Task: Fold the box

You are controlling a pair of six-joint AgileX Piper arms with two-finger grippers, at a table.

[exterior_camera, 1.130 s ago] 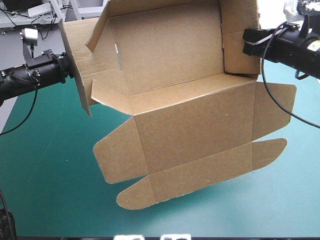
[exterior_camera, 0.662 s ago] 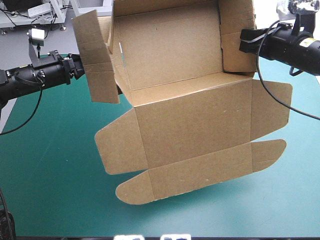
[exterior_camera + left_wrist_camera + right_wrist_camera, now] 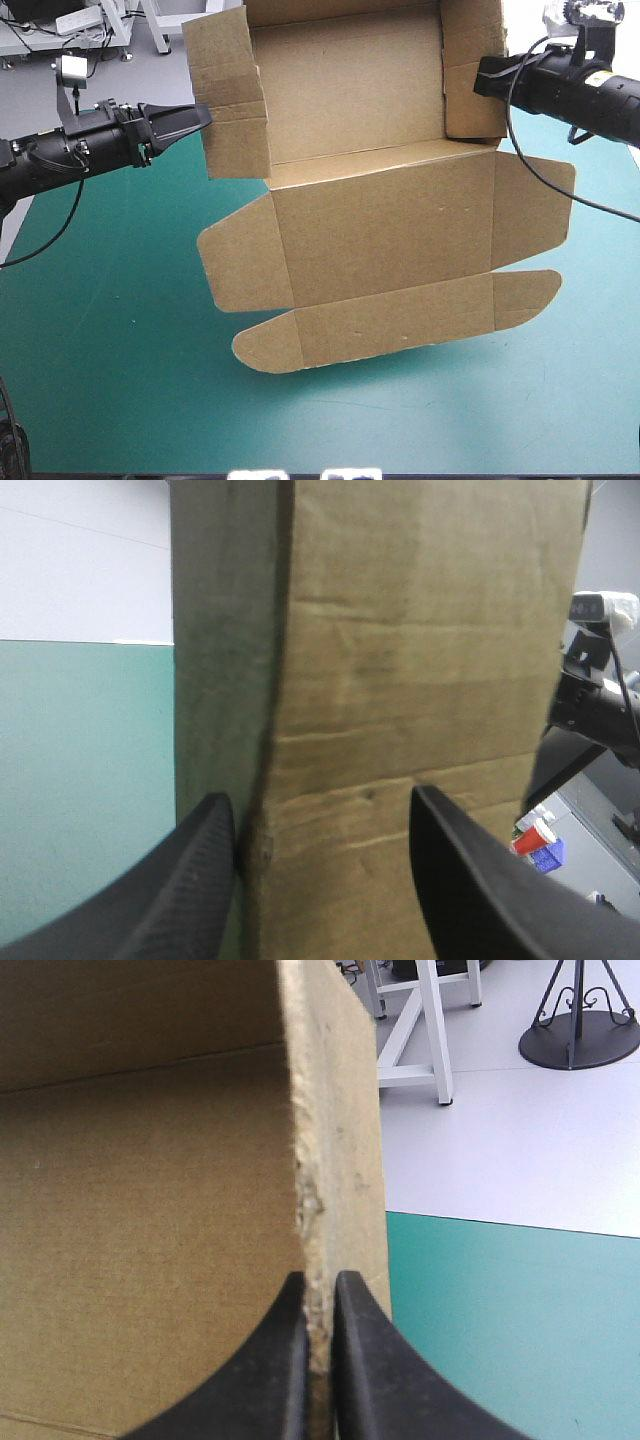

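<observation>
Left tool [image 3: 320,798] is released: black fingers wide apart, w/ the creased corner of the left wall [image 3: 232,95] right ahead, betw. the tips, nothing pinched. Can't tell if a finger touches the board. Right tool [image 3: 320,1282] is clenched on the raw edge of the right wall [image 3: 470,70], board sandwiched betw. its fingers, so it alone carries the box [image 3: 380,220]. The box is up off the worktop [image 3: 100,350], inside facing the high view, both walls uppermost, lid panel [image 3: 390,235] w/ rounded ears and tuck strip hanging below. It looks clear of the teal-green cover, judging by the shadow. Step in hand, as I read it: swing the left wall in square. To do it well, the right grip should be firm as the anchor. Left tool should press near the wall's crease, not its free end, so the board hinges on the score instead of buckling. Push straight across toward the right wall, no twist, else the box may pivot in the single grip. Pose: left arm reaches in approx. level from the box's left, tool aimed at the left wall's outer face. Right arm comes in from the box's right, near level, wrist beside the right wall's upper part.
</observation>
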